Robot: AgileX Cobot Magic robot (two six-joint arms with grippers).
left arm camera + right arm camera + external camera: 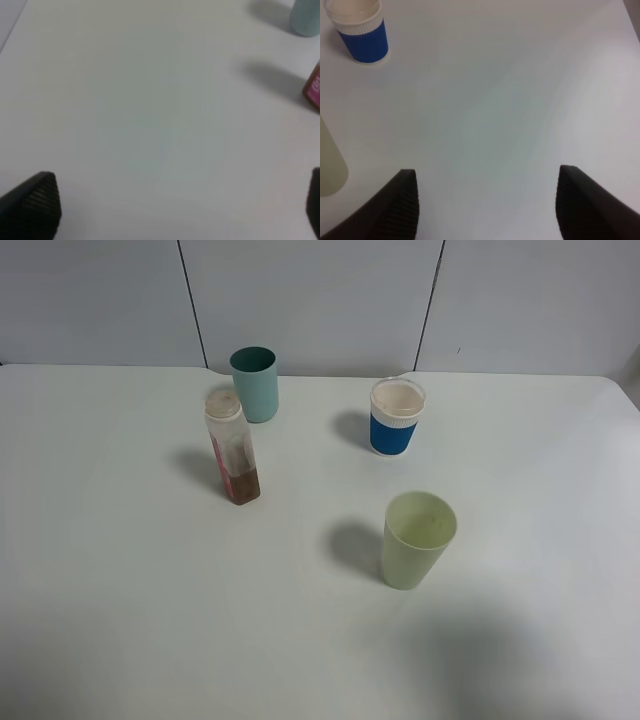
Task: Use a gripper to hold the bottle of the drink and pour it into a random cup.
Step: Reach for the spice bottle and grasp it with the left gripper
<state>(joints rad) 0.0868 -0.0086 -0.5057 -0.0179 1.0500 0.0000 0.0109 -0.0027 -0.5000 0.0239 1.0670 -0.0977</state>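
Observation:
The bottle [233, 448] stands upright on the white table, left of centre, with brown drink [244, 484] in its bottom part. Its lower corner shows in the left wrist view [313, 92]. The pale yellowish-green cup [417, 538] stands upright right of centre; its side shows in the right wrist view [330, 165]. Neither arm shows in the exterior high view. My left gripper [182, 210] is open over bare table, away from the bottle. My right gripper [487, 205] is open over bare table, beside the green cup.
A teal cup [255, 383] stands behind the bottle, also in the left wrist view [305, 17]. A white cup with a blue sleeve [396, 416] stands at the back right, also in the right wrist view [360, 30]. The table's far edge meets a grey wall.

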